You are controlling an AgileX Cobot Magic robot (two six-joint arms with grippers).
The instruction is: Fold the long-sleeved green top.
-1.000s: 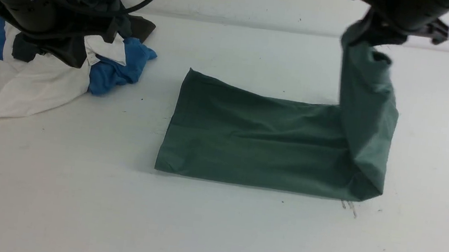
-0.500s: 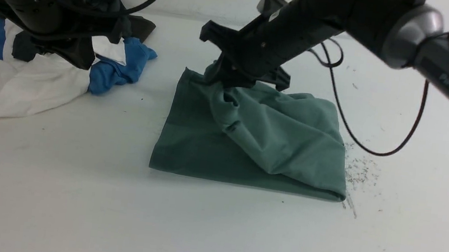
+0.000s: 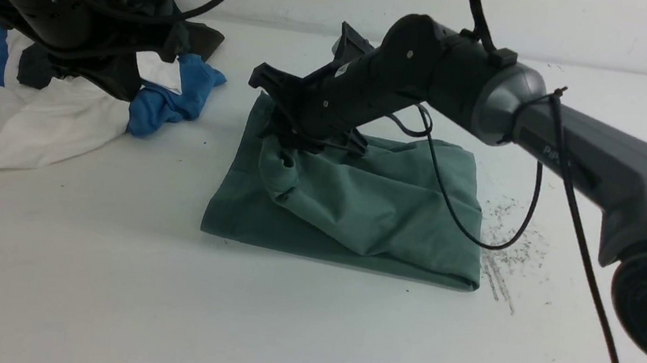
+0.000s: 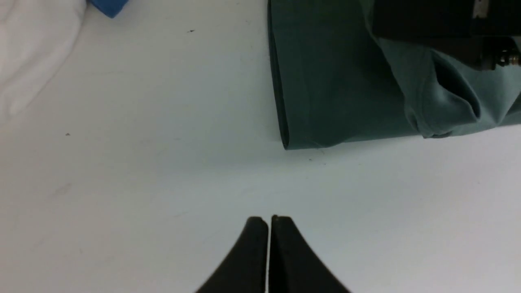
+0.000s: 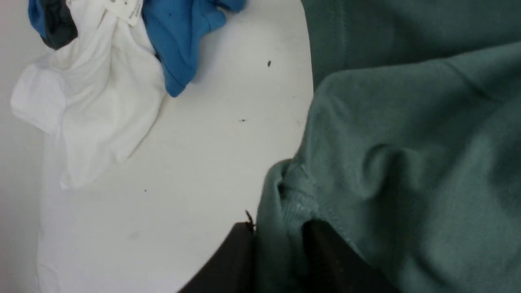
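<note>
The right fingers (image 5: 240, 260) straddle a bunched edge of the sage-green jersey top (image 3: 369, 211), grip unclear; the left fingers (image 4: 252, 252) sit clenched, empty.

Bright diffuse light; soft shadow along near edge of green long-sleeved top (image 3: 355, 222); right wrist view soft, close fabric blurred.

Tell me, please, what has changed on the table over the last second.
The right gripper swung the raised right end of the top over to the left and down, doubling it onto the flat half. The whole top slid slightly left. Cloth lies between the jaws, but whether they still grip it is unclear. The left gripper, shut, and the clothes pile stayed put.
</note>
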